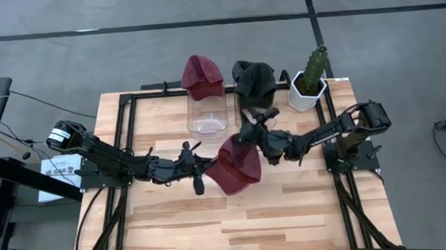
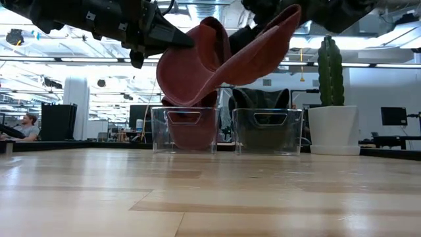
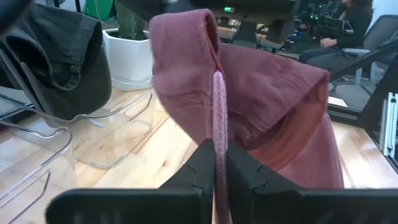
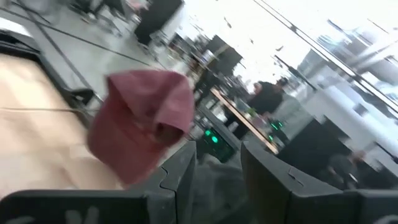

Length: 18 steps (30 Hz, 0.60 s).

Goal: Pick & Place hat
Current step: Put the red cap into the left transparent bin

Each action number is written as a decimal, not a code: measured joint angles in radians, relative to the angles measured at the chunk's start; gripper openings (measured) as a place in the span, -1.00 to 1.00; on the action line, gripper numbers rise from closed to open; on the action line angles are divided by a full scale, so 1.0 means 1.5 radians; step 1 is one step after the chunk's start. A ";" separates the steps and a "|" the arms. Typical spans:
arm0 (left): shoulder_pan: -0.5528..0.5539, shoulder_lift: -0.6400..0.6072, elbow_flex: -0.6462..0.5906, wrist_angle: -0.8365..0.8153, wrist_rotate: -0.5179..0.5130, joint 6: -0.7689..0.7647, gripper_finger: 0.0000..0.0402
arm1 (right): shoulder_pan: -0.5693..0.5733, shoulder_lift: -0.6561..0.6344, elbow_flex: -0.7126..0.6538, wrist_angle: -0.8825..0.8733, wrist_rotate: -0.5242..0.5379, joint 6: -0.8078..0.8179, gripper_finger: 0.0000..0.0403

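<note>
Pale wooden planks make up the table [image 1: 290, 206], which sits inside a black frame on a grey floor, and along its far edge stand two clear plastic bins and a white pot with a cactus [image 1: 313, 71]. One clear bin [image 1: 207, 114] has a maroon hat [image 1: 201, 76] draped over its far rim; the other bin [image 2: 267, 130], just beside it towards the cactus, holds a dark grey hat [image 1: 254, 80]. Above the middle of the table a second maroon hat [image 1: 236, 164] hangs in the air between the two arms, clear of the wood in the low view. The left gripper [image 1: 198, 169] reaches in from the left side and its fingers [image 3: 199, 177] are pinched tight on a folded edge of the hat's fabric, which stands up as a thin ridge between them in the left wrist view. The right gripper [image 1: 248, 133] comes in from the right side, just beside the hat's upper edge near the bins; in the low view the hat's raised brim runs up to it, and in the right wrist view its fingers [image 4: 180, 171] stand partly apart with the maroon cloth off to one side of them, so whether they grip the hat cannot be told. Beyond the table lies an office space with desks, monitors and seated people.
</note>
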<state>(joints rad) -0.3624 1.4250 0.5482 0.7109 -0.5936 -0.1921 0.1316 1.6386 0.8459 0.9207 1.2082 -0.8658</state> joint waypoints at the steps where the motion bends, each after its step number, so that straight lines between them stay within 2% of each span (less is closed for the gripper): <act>1: 0.000 0.000 0.000 0.000 0.000 0.000 -0.90 | 0.010 0.000 0.000 0.000 -0.001 -0.002 -0.41; 9: 0.000 0.000 0.000 0.000 0.000 0.000 -0.90 | 0.060 0.000 0.000 -0.027 -0.017 -0.039 -0.41; 15: -0.002 0.000 0.000 0.000 -0.001 -0.013 -0.90 | 0.064 0.000 0.000 -0.088 -0.020 -0.046 -0.41; 18: -0.002 0.000 0.000 0.000 -0.002 -0.019 -0.90 | 0.059 0.000 0.000 -0.072 -0.015 -0.083 -0.41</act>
<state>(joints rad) -0.3656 1.4250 0.5480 0.7109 -0.5960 -0.2209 0.2197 1.6386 0.8459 0.8131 1.1851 -0.9900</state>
